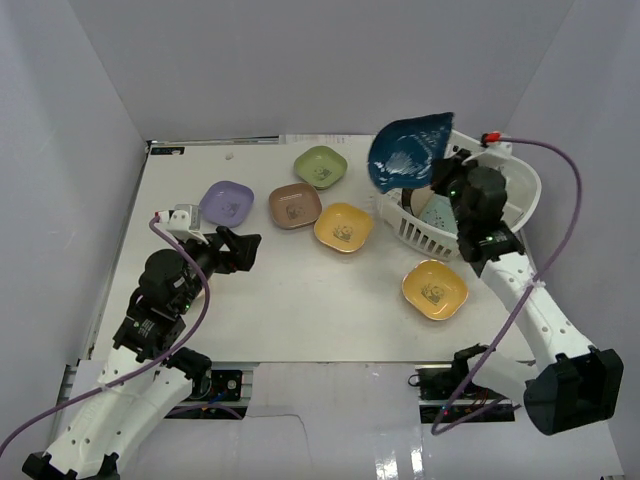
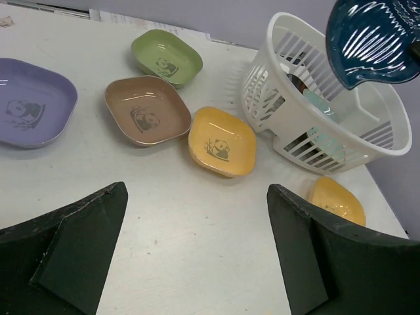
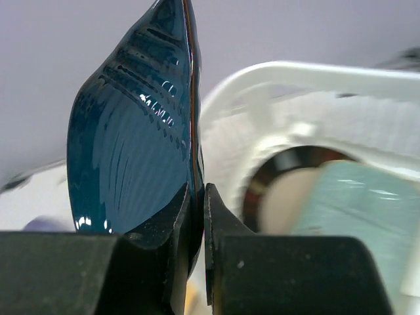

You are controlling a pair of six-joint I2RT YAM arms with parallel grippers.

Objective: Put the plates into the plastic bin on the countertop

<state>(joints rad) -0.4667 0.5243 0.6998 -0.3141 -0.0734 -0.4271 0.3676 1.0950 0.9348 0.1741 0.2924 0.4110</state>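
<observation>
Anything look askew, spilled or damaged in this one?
Only the dark blue dish: the right gripper pinches its rim, holding it on edge above the white bin. The five small dishes lie flat on the table; nothing spilled or broken.

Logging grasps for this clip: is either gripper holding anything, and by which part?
Right gripper pinches the blue dish by its rim; left gripper holds nothing.

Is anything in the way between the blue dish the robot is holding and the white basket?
Nothing visible is in the way. The right gripper holds the blue dish in the air over the white basket. A round plate and a teal tray already sit inside, taking up some room.
</observation>
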